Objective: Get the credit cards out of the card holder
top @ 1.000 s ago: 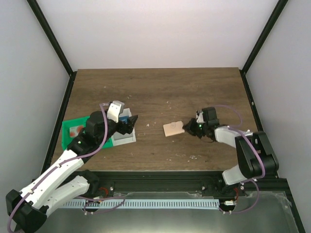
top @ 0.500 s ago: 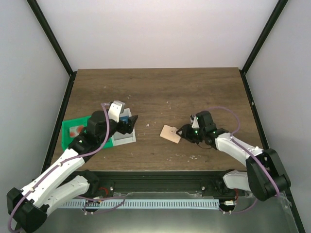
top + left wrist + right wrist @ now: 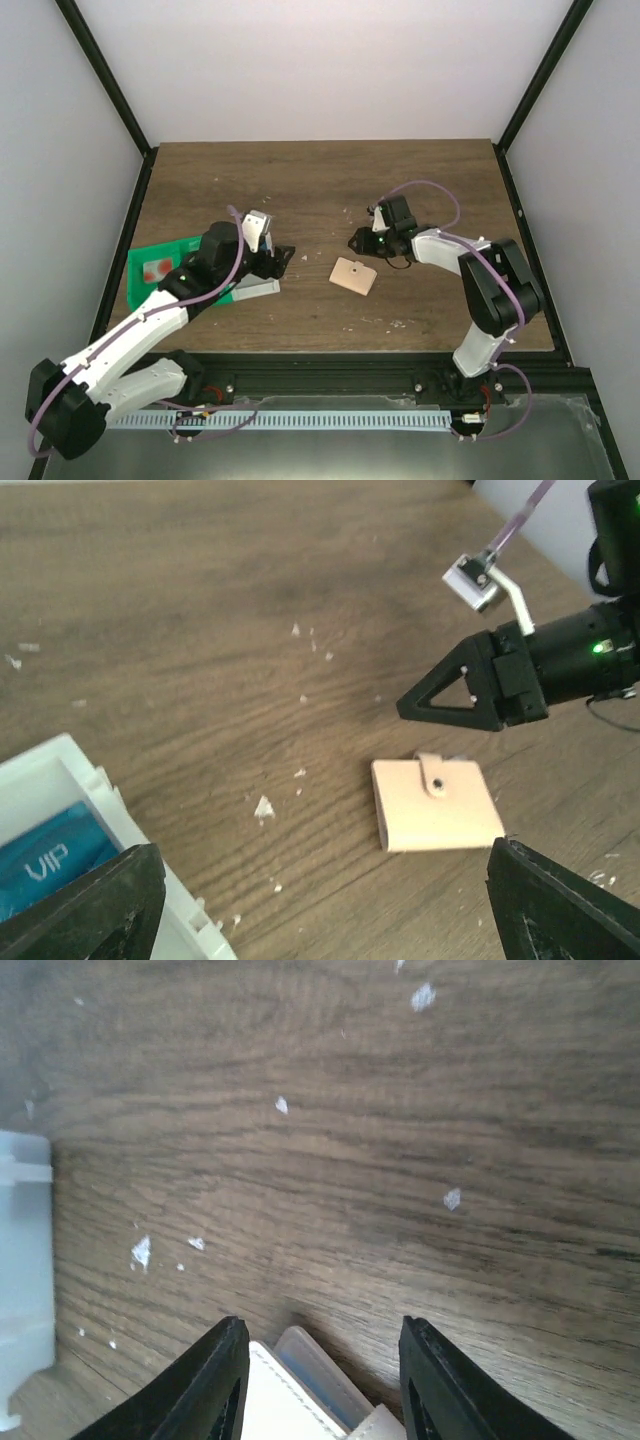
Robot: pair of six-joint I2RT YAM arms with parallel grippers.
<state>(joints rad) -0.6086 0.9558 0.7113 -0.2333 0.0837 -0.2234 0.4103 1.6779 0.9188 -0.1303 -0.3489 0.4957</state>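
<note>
The card holder point(image 3: 354, 275) lies shut on the table, tan side up with its snap tab closed; it also shows in the left wrist view point(image 3: 435, 805) and at the bottom edge of the right wrist view point(image 3: 270, 1405). My right gripper point(image 3: 358, 242) is open and empty just beyond it, with the fingertips clear of the holder's far edge. My left gripper point(image 3: 284, 256) is open and empty, left of the holder. The blue card point(image 3: 45, 858) lies in the white box point(image 3: 90, 800). The pale card with red circles point(image 3: 157, 268) lies in the green tray point(image 3: 150, 290).
The white box point(image 3: 257, 288) sits partly under my left arm, next to the green tray at the table's left edge. Small white flecks point(image 3: 263, 806) are scattered on the wood. Black frame posts stand at the table's sides.
My right gripper has let go of the card holder and drawn back towards the far side; the holder now lies flat. My left arm has moved slightly right, still over the white box.
</note>
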